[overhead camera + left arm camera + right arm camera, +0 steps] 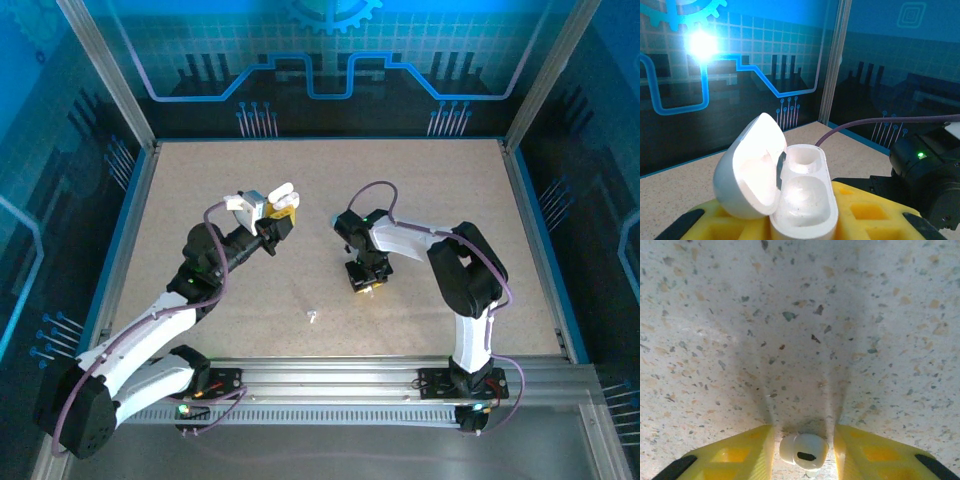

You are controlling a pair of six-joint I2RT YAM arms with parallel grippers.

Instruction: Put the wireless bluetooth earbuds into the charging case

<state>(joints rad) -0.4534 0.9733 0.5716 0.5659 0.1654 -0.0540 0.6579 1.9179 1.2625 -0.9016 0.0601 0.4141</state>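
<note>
Partway through, with nothing seated yet. Clamped in the left gripper [278, 215] and raised off the table [450, 200], out toward the middle: a white charging case [270, 197], lid [747, 170] swung open, both wells bare in the left wrist view. Down at the table surface with the right gripper [365, 286], jaws apart and straddling a white earbud [803, 450] lying between the yellow fingers [740, 452]. A sliver of gap visible on each side, so flanked rather than pinched, as far as can be told. Lying loose nearer the arm bases, between the two arms: a second small white piece [313, 316], probably the other earbud, though too small to make out for certain. Left to do, judging from this: pinch and lift the first bud, carry it across to the held case, turn it stem-down over the matching well and press home; then the same again for the second, and the lid shut last. Likely the fiddly part: taking so small and rounded a bud cleanly off a flat top without flicking it away, then lining it up with a well in a case held up in the air.
</note>
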